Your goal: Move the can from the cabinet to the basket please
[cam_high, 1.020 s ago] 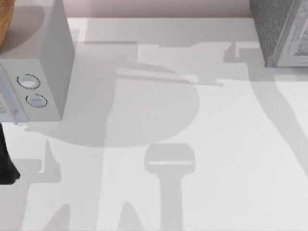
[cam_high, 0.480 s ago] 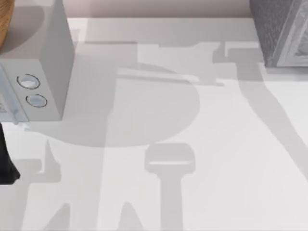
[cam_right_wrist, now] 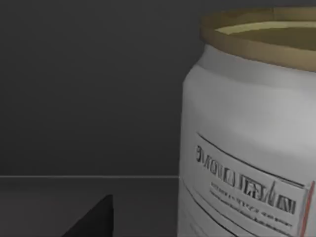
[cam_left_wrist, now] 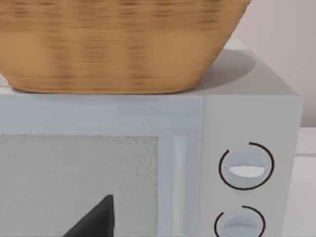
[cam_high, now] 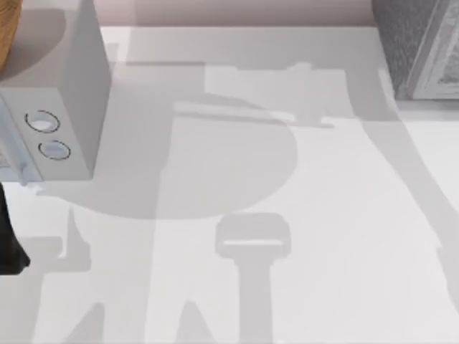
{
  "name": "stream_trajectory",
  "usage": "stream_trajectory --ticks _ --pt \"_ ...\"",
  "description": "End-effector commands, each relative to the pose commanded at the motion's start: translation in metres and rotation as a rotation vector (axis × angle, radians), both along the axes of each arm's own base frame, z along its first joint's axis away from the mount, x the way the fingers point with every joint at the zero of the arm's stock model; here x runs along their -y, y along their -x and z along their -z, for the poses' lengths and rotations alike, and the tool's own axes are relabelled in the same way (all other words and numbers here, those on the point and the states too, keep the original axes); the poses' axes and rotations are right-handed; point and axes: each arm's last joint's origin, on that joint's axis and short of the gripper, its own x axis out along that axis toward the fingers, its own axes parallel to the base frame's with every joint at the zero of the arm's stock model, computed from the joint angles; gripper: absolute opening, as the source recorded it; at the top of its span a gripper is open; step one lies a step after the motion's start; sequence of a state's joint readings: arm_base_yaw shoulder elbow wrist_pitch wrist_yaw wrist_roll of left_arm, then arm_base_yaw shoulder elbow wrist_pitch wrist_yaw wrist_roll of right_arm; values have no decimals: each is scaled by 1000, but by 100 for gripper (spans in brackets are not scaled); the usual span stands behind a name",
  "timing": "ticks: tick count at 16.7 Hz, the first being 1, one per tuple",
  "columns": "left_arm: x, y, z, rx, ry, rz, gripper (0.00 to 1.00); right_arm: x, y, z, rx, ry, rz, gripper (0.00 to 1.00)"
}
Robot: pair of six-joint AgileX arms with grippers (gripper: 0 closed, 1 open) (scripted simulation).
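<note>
Can [cam_right_wrist: 252,123] sits upright inside the cabinet [cam_high: 416,43], dark back wall behind it, dark floor under it. It is close up in the right wrist view, so the right arm is judged to be reaching into the cabinet, right beside the can. One dark fingertip [cam_right_wrist: 94,219] of the right gripper shows next to the can, apart from it, no contact visible. Whether that gripper is wide or narrow cannot be told; nothing shows it holding the can.

Cabinet is at the table's far right corner in the top view. Basket [cam_left_wrist: 118,44] is well away from the cabinet, across the table at the far left, standing on top of the pale grey box with two dials [cam_left_wrist: 247,168]. No can is visible in the basket.

Left arm is idle, well away from the cabinet, facing the front of the dial box; one fingertip [cam_left_wrist: 96,219] in view, opening cannot be told.

Progress judgement: early. Approach looks about done; grasp, lift out, carry across and drop into basket are all left.
</note>
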State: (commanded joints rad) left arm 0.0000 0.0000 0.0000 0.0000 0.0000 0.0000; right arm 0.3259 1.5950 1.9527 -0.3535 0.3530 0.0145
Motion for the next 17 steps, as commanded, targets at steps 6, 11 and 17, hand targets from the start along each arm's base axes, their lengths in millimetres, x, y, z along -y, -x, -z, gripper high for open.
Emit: stream_trajectory --ticks 6,11,17 --pt "0 0 0 0 0 0 100 0 0 0 0 0 0 77" --pt "0 0 0 0 0 0 100 0 0 0 0 0 0 40" --pt "0 0 0 0 0 0 100 0 0 0 0 0 0 0"
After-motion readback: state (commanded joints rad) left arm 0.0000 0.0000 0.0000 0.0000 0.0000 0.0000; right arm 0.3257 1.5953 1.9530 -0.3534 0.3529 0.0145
